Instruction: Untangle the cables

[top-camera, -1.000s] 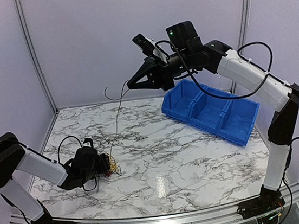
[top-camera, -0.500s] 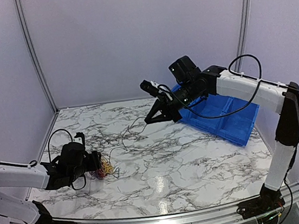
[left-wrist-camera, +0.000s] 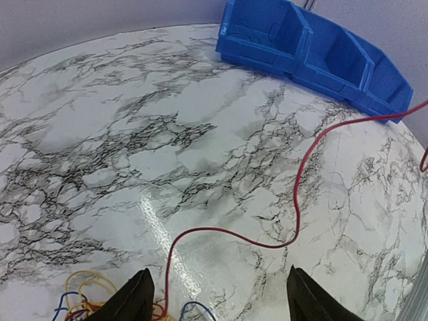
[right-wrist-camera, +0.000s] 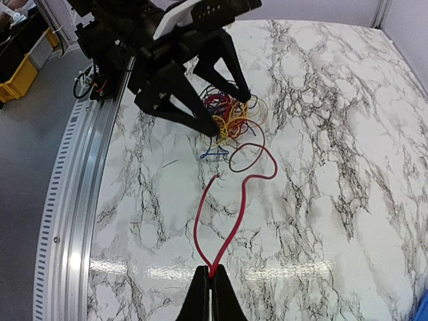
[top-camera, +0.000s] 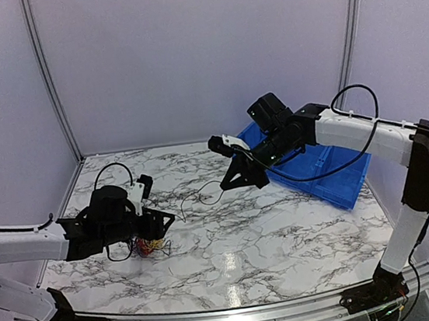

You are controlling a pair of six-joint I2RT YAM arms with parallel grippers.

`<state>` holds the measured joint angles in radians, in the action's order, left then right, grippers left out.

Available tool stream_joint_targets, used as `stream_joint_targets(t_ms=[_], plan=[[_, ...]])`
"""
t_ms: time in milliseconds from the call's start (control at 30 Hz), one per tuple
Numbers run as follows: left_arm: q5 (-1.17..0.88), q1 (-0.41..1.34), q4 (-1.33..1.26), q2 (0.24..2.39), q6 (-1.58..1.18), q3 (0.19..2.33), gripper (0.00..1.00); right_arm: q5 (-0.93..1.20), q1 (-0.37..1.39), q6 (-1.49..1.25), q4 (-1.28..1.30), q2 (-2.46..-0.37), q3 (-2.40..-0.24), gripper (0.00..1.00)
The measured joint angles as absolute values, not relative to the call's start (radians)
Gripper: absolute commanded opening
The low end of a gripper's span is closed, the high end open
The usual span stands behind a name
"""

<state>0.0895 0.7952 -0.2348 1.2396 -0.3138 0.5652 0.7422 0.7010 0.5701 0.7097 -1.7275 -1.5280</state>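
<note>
The cables lie in a small tangle [top-camera: 151,246] of red, yellow and blue loops at the left of the marble table [top-camera: 301,228]. One red cable [top-camera: 200,197] runs out of the tangle to the right. My right gripper [top-camera: 225,186] is shut on this red cable [right-wrist-camera: 235,210], pinching a fold of it [right-wrist-camera: 212,270] well above the table. My left gripper [top-camera: 163,223] hovers over the tangle, open and empty. In the left wrist view, the red cable [left-wrist-camera: 295,200] crosses the table ahead of the open gripper [left-wrist-camera: 219,271], and the tangle [left-wrist-camera: 80,302] is at the bottom left. The right wrist view shows the tangle [right-wrist-camera: 227,112] between the left arm's fingers [right-wrist-camera: 188,118].
A blue three-compartment bin [top-camera: 309,166] stands at the back right, behind my right arm; it also shows in the left wrist view [left-wrist-camera: 314,50]. The table's near metal rail [top-camera: 218,317] runs along the front. Grey walls close in the back and sides.
My right gripper has come down from high at the back but is still well above the table, the red cable now slack. My left arm has shifted right, over the tangle.
</note>
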Motion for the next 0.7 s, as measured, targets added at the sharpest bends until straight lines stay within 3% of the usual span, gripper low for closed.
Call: stream_joint_targets(t_ms=[333,567,700], plan=[[0.29,0.836,-0.222,1.45,-0.191,0.696,0.68,0.743,0.707,0.58,0.762,-1.727,-1.629,0.0],[0.327,0.833,-0.231,1.528,-0.165,0.7,0.34,0.743,0.71,0.589,0.815,-1.708,-1.716,0.0],[0.324,0.821,-0.297,1.555,-0.171,0.654,0.24,0.754,0.699,0.597,0.847,-1.691,-1.824,0.0]])
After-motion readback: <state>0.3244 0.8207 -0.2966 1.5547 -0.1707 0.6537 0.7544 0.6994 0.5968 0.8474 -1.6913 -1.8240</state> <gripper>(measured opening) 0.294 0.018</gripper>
